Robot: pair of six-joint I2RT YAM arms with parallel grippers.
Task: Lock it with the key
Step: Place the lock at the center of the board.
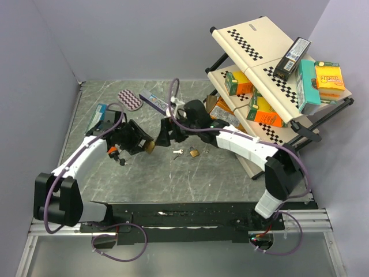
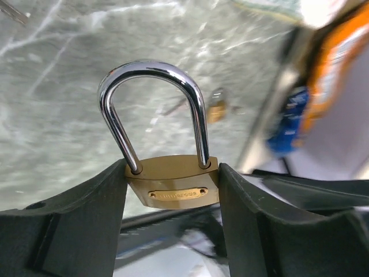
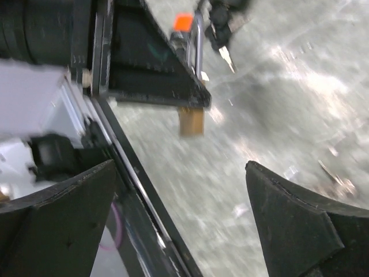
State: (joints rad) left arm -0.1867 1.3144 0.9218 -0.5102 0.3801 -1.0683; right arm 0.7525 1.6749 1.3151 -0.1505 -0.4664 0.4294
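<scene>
Left tool (image 1: 145,143) is clamping the padlock (image 2: 173,193) by its body: probably heavy, rigid, slick. Right tool (image 3: 180,167) is gaping, empty; key (image 1: 177,152) is lying on desk (image 1: 144,180) at its 5 o'clock, best pinched by the bow.

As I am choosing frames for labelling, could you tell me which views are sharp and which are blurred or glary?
Top view: sharp, evenly lit. Left wrist: padlock crisp, glare streaks on its shackle, table behind soft. Right wrist: motion-blurred throughout, table streaked.
</scene>
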